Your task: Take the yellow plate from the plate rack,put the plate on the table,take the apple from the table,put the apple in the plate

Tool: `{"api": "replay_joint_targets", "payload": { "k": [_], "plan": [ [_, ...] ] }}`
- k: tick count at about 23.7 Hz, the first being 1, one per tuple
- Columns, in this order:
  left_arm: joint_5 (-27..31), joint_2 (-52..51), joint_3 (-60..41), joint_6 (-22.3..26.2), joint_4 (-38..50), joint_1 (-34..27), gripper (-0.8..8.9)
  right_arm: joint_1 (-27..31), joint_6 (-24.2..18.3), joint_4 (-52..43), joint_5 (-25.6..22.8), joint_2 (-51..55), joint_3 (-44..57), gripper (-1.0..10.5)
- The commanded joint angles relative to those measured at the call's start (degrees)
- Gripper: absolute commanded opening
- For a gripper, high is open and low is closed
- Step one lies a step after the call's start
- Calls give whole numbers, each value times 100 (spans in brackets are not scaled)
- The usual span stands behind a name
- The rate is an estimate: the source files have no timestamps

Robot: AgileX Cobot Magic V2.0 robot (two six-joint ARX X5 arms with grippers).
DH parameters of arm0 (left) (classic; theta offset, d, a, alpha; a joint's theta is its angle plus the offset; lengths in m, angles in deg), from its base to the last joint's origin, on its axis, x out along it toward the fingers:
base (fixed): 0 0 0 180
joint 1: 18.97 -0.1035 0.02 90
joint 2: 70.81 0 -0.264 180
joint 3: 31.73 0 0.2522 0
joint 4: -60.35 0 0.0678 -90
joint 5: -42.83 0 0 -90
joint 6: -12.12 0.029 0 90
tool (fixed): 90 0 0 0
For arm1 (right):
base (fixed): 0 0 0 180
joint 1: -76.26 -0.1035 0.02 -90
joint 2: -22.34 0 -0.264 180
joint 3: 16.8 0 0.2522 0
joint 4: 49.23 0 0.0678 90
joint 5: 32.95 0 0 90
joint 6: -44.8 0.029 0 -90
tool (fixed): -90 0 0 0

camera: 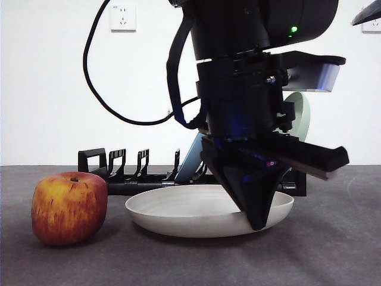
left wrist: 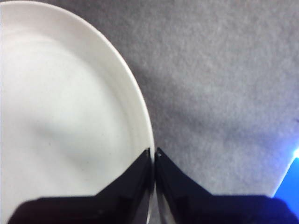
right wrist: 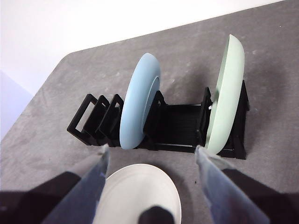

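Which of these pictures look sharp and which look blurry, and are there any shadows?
Front view: sharp; the apple and yellow plate cast soft shadows on the table. Left wrist view: soft; the left gripper, shut on the plate's rim, is blurred. Right wrist view: plate rack crisp, right gripper blurred.

The arm housing is glossy black and cylindrical, with 1 small green indicator light lit near its upper edge. A black cable loops out from the arm's top and returns at the wrist. A grey, flat-sided camera module is mounted at the wrist. The left gripper point(camera: 257, 221) has 2 matte black jaws tapering to a wedge. The right gripper point(right wrist: 150, 154) has 2 dark jaws that shine grey in the light.
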Motion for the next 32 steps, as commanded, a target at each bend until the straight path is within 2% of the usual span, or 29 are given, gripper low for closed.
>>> {"api": "replay_joint_targets", "payload": {
  "k": [1,4,6,8,10,14,18,24,29,32],
  "plan": [
    [-321,55,-22,44,114,24,0,-4,-42,-31,7,26,-42,314],
    [-647,55,-22,44,101,24,14,-4,-42,-31,9,26,-42,315],
    [-767,55,-22,44,87,24,108,-7,-44,-28,11,26,-42,315],
    [-774,55,-22,44,81,31,255,-7,-42,-28,35,26,-42,315],
    [-756,55,-22,39,79,31,318,-7,-42,-28,46,26,-42,315],
    [-675,-39,-22,-4,-2,24,317,-13,-42,-31,52,26,-46,316],
    [-52,-468,-22,-98,-138,24,317,-109,-48,-33,66,24,-74,317],
    [516,-1764,-22,-295,-306,-2,316,-485,-188,-33,44,-55,-245,318],
    [1102,-3119,-22,-420,-365,-107,315,-1091,-199,-31,44,-337,-490,327],
    [1687,-3882,-22,-417,-459,-221,315,-1510,-313,-28,24,-590,-590,428]
  ]
}}
